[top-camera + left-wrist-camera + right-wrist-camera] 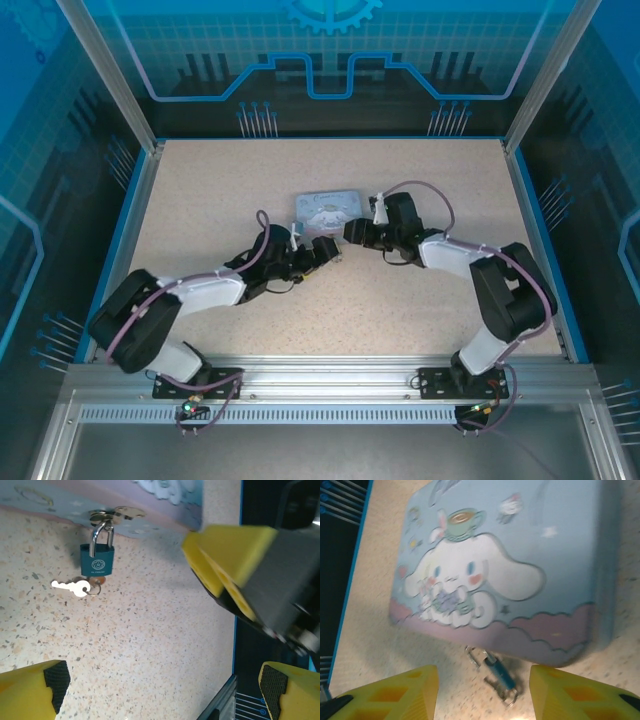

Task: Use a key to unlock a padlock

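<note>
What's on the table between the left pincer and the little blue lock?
A key on a ring: in the left wrist view, it lies between the left pincer and the padlock.

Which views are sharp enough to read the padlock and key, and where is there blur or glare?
Left wrist: padlock and key sharp, the key washed out bright. Right wrist: whole frame soft, tin and padlock smeared. Top external: crisp, evenly lit, but padlock too small to make out.
</note>
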Available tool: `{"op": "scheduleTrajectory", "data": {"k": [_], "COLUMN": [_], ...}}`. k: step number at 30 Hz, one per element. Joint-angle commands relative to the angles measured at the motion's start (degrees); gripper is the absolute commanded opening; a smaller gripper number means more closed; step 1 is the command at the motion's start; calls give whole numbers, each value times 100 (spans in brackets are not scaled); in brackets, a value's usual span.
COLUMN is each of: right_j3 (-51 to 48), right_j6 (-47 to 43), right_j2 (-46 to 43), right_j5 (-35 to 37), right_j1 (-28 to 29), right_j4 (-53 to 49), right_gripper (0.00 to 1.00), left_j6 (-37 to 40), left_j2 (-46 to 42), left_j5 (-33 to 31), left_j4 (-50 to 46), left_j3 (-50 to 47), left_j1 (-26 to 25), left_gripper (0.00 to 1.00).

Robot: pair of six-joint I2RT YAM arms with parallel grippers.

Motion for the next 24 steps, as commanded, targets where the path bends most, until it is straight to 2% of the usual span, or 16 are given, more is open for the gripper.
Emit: {"op": "scheduleTrajectory", "data": {"k": [1, 6, 14, 19, 24], "right_j3": [498, 570, -975, -1310, -1198], "right_j6": [15, -28, 33, -32, -170], "right_j2": [370, 225, -735, -656, -262], "right_j5": [38, -247, -221, -293, -486], "right_j1": [-241, -325, -184, -104, 103], "right_j4": [-419, -474, 188, 567, 951], "right_gripper": [52, 51, 52, 52, 48], "left_j6": [488, 668, 876, 1083, 1278], "left_j2": [-539, -1032, -1142, -1024, -844], "left_j5": [-357, -671, -832, -845, -768], "left_j4": [-919, -1586, -2019, -2251, -2339], "left_j3": [-64, 2, 200, 489, 737], "left_j1": [45, 70, 264, 367, 614], "left_gripper": [99, 99, 99, 99, 99]}}
